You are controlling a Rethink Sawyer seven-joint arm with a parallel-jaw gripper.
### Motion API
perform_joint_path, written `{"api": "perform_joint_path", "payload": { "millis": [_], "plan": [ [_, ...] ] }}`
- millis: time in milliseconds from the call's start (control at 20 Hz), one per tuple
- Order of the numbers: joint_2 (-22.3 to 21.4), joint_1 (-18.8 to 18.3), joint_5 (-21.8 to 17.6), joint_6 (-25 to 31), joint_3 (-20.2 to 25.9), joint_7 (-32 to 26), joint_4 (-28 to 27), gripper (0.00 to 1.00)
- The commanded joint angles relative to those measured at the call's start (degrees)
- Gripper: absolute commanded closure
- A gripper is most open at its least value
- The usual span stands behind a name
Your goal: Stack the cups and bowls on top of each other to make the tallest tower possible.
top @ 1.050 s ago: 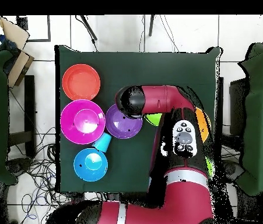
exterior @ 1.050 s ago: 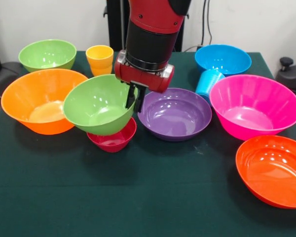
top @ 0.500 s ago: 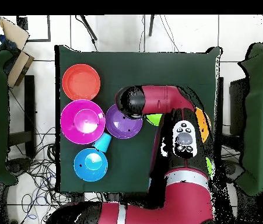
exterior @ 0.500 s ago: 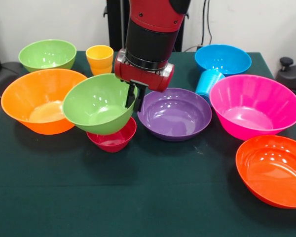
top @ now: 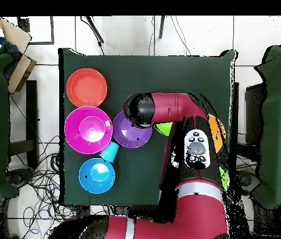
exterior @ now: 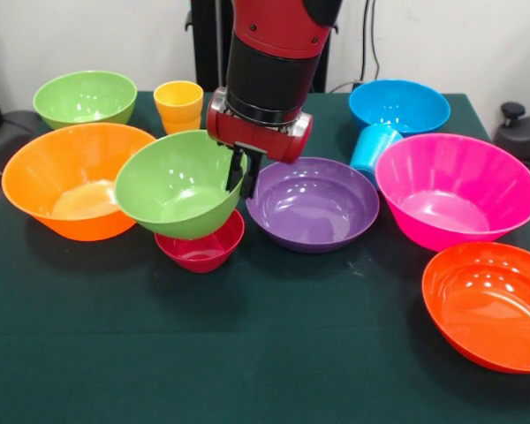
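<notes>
My gripper [exterior: 241, 173] is shut on the right rim of a green bowl [exterior: 177, 187]. That bowl is tilted, and its bottom hangs above the small crimson bowl [exterior: 205, 252]. The purple bowl [exterior: 314, 205] stands just right of them. At the back left stand the yellow-orange cup [exterior: 178, 105], upright, and a second green bowl [exterior: 84, 96]. The light blue cup [exterior: 374, 147] lies on its side near the blue bowl [exterior: 399, 105]. In the overhead view the arm hides the gripper; only a sliver of the held green bowl [top: 163, 128] shows.
A large orange bowl [exterior: 69, 178] touches the held bowl's left side. A large pink bowl [exterior: 456, 187] and a red-orange bowl [exterior: 490, 305] fill the right. The dark green table [exterior: 247, 353] runs bare along its front. Overhead: pink bowl [top: 88, 129], purple bowl [top: 130, 132].
The gripper and the green bowl have shifted very slightly to the right in the front view. Nothing else has moved.
</notes>
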Motion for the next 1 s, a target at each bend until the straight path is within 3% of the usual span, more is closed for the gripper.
{"api": "perform_joint_path", "payload": {
  "millis": [50,1000],
  "plan": [
    [0.5,1.0,-4.3,-2.2,4.1,-4.7,2.3,1.00],
    [0.5,0.9,-4.3,-1.8,4.3,-5.3,2.0,1.00]
  ]
}}
